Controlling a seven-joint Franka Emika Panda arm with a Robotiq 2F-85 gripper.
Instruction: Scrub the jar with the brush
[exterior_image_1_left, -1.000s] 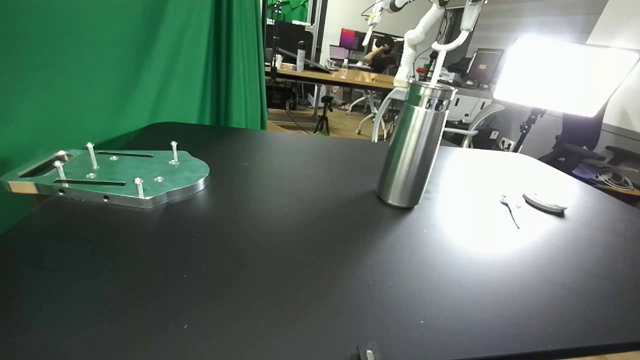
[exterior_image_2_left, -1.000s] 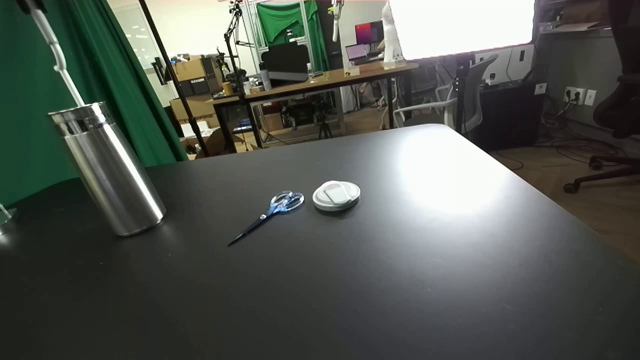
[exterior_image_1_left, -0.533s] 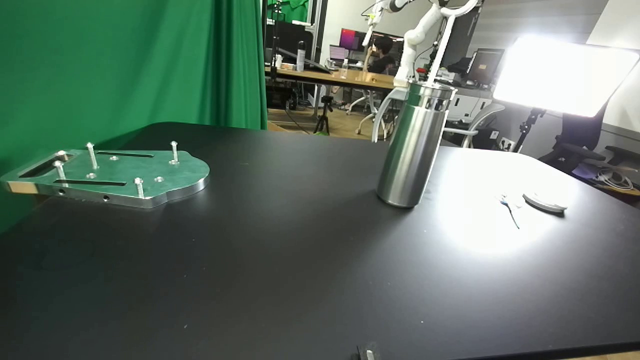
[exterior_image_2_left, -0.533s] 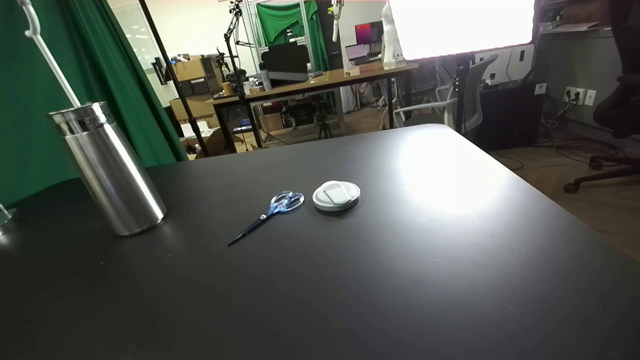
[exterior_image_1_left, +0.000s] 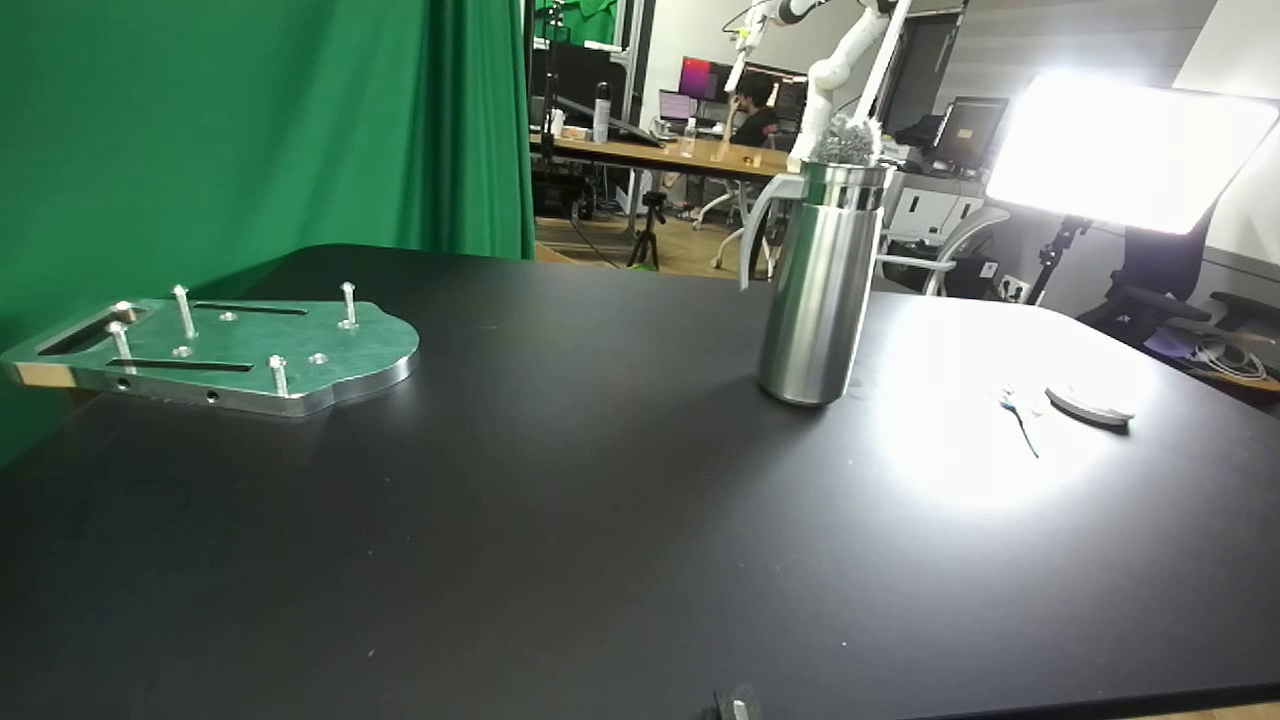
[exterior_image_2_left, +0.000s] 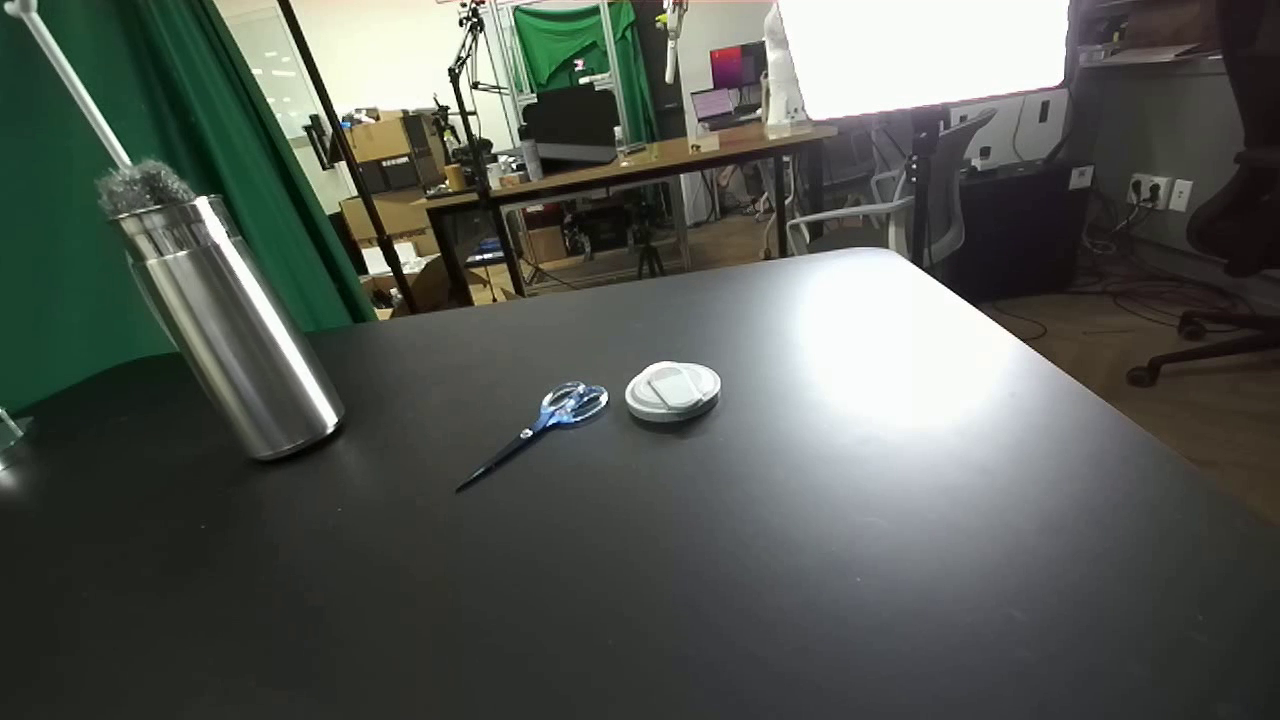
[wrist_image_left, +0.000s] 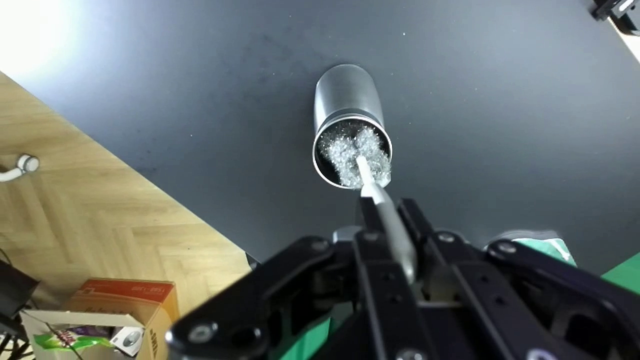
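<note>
The jar, a tall shiny steel vessel, stands on the black table in both exterior views (exterior_image_1_left: 820, 300) (exterior_image_2_left: 240, 340) and in the wrist view (wrist_image_left: 346, 90). It appears to lean in both exterior views. I cannot tell whether its base is fully flat. Its thin side handle (exterior_image_1_left: 762, 215) points left. The brush head, grey and fluffy, sits in the jar's mouth and bulges above the rim in both exterior views (exterior_image_1_left: 847, 142) (exterior_image_2_left: 145, 187). It also shows in the wrist view (wrist_image_left: 345, 152). My gripper (wrist_image_left: 389, 202) is shut on the brush's white handle (wrist_image_left: 395, 235), above the jar.
A flat green plate with upright pegs (exterior_image_1_left: 235, 350) lies at the far left of the table (exterior_image_1_left: 560, 560). Blue scissors (exterior_image_2_left: 545, 422) and a round white lid (exterior_image_2_left: 673, 390) lie on the table. A bright lamp (exterior_image_1_left: 1130, 150) stands beyond it. A green curtain (exterior_image_1_left: 250, 120) hangs behind.
The brush rose in the jar until its fluffy head showed at the rim. The jar has shifted slightly on the table and leans differently.
</note>
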